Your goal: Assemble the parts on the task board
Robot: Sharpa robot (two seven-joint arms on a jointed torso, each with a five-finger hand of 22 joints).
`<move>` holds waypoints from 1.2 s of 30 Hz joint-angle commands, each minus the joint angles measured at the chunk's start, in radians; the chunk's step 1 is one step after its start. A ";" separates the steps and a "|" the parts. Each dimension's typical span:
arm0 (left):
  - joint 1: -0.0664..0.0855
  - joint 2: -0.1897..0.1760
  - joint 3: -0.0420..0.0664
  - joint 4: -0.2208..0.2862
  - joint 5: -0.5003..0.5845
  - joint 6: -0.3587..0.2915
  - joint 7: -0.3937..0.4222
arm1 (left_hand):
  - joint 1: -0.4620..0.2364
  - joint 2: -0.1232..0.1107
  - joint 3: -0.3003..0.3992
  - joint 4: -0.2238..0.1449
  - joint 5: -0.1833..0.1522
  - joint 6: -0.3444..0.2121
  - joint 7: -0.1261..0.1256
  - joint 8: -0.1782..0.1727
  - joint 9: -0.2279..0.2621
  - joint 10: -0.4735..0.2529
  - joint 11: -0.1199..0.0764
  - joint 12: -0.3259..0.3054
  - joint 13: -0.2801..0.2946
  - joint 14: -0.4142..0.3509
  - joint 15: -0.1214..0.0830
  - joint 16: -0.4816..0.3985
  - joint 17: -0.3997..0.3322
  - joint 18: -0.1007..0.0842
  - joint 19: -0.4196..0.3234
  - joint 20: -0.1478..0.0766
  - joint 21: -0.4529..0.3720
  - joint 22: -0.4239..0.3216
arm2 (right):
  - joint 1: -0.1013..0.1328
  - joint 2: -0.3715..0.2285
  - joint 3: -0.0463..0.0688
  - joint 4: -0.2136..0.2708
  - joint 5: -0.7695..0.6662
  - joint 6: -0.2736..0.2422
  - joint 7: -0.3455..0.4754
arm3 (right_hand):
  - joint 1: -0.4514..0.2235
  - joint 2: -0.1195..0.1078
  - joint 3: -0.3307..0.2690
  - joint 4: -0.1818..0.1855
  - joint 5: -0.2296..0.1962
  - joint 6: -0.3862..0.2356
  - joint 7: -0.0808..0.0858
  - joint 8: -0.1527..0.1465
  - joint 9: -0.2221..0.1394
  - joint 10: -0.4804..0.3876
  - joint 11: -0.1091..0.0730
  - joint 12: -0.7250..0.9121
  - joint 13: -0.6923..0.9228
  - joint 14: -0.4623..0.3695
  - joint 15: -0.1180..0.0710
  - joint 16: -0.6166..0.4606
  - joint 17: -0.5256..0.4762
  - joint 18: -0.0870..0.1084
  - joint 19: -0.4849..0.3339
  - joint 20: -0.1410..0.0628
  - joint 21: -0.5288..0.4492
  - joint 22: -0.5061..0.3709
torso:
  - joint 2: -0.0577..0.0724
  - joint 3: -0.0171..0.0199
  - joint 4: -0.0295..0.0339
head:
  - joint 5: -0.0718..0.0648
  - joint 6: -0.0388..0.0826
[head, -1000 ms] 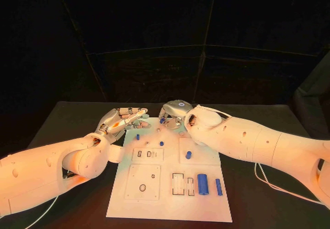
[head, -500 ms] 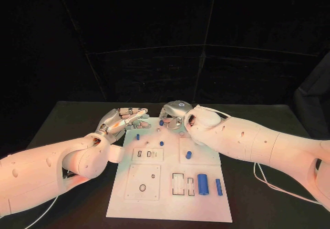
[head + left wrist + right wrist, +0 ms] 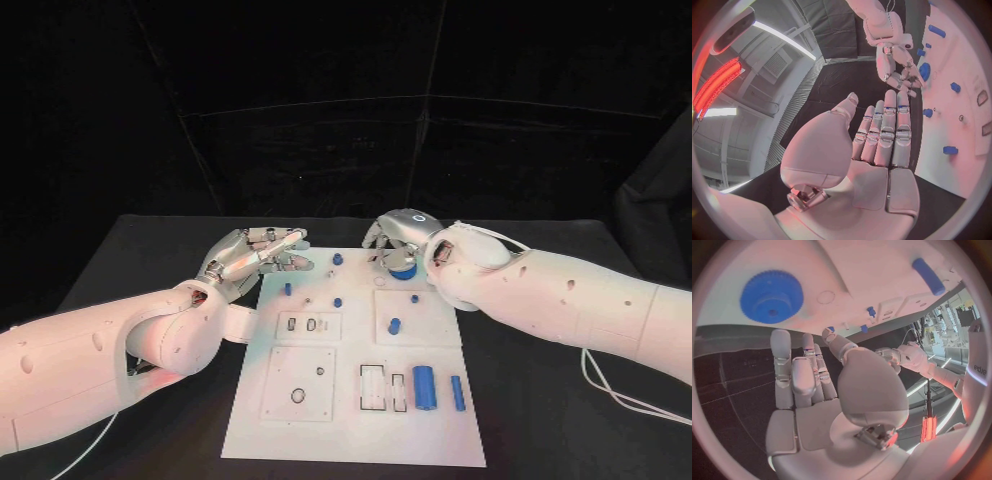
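The white task board (image 3: 361, 430) lies in the middle of the black table. A blue gear (image 3: 402, 268) lies flat on its far right part, just below my right hand (image 3: 392, 242). In the right wrist view the gear (image 3: 772, 296) sits on the board (image 3: 879, 270) beyond my empty fingers (image 3: 795, 375), one of them curled in. My left hand (image 3: 260, 252) hovers at the board's far left corner, fingers straight and holding nothing. Its wrist view shows the left hand (image 3: 879, 140) flat, with the right hand (image 3: 898, 65) beside the gear (image 3: 924, 71).
Small blue pegs (image 3: 287, 288) (image 3: 338, 301) (image 3: 338, 258) stand at the board's far left. A short peg (image 3: 395, 324) sits mid-right. A thick cylinder (image 3: 426, 385) and a thin rod (image 3: 457, 392) lie near right, beside rectangular slots (image 3: 384, 385).
My right hand has shifted to the right along the board's far edge, and the blue gear now shows on the board under it. The left hand has stayed in place.
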 commanded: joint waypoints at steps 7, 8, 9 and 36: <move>0.004 -0.003 0.001 -0.016 0.002 0.025 -0.004 | -0.003 0.003 0.002 -0.011 -0.001 -0.005 0.003 -0.005 -0.001 -0.004 0.003 -0.004 -0.001 -0.004 0.003 -0.008 0.002 0.004 0.004 0.001 -0.006 -0.002 | 0.014 -0.137 0.010 0.095 0.200 0.120 -0.144 | -0.065 -0.034 -0.176 0.107 0.077 -0.062 -0.014 -0.010 -0.005 0.049 -0.019 0.256 0.210 0.033 -0.021 0.068 0.098 -0.021 0.062 -0.023 0.073 0.109 | -0.004 0.0064 -0.0179 | 0.001 0.001; 0.004 -0.003 0.001 -0.019 0.002 0.025 -0.004 | -0.003 0.004 0.002 -0.011 -0.001 -0.005 0.003 -0.005 -0.001 -0.004 0.003 -0.004 -0.001 -0.004 0.003 -0.009 0.002 0.004 0.004 0.001 -0.006 -0.002 | 0.015 -0.145 0.010 0.098 0.205 0.128 -0.155 | -0.056 -0.028 -0.203 0.123 0.083 -0.062 -0.012 -0.008 -0.004 0.032 -0.020 0.305 0.256 0.034 -0.022 0.076 0.110 -0.026 0.067 -0.019 0.080 0.121 | -0.004 0.0070 -0.0180 | 0.001 0.001; 0.004 -0.003 0.001 -0.021 0.002 0.025 -0.004 | -0.003 0.004 0.003 -0.013 -0.001 -0.005 0.002 -0.005 -0.001 -0.004 0.003 -0.004 -0.001 -0.005 0.003 -0.009 0.002 0.004 0.004 0.001 -0.007 -0.002 | 0.015 -0.151 0.011 0.100 0.209 0.136 -0.164 | -0.047 -0.022 -0.231 0.141 0.086 -0.063 -0.009 -0.006 -0.004 0.012 -0.020 0.355 0.303 0.035 -0.021 0.085 0.123 -0.027 0.072 -0.018 0.088 0.133 | -0.003 0.0063 -0.0159 | -0.001 0.000; 0.005 0.006 0.001 -0.051 0.002 0.036 -0.011 | 0.002 0.010 0.009 -0.020 -0.001 -0.006 0.002 -0.006 0.000 -0.006 0.003 -0.004 -0.001 -0.007 0.003 -0.012 0.005 0.005 0.004 0.001 -0.011 -0.003 | 0.016 -0.117 0.011 0.061 0.166 0.183 -0.134 | 0.112 0.003 -0.397 0.226 0.147 -0.064 -0.010 0.017 -0.003 0.034 -0.014 0.856 0.854 0.056 -0.015 0.179 0.292 -0.043 0.105 -0.014 0.172 0.256 | -0.002 0.0039 -0.0144 | 0.005 -0.013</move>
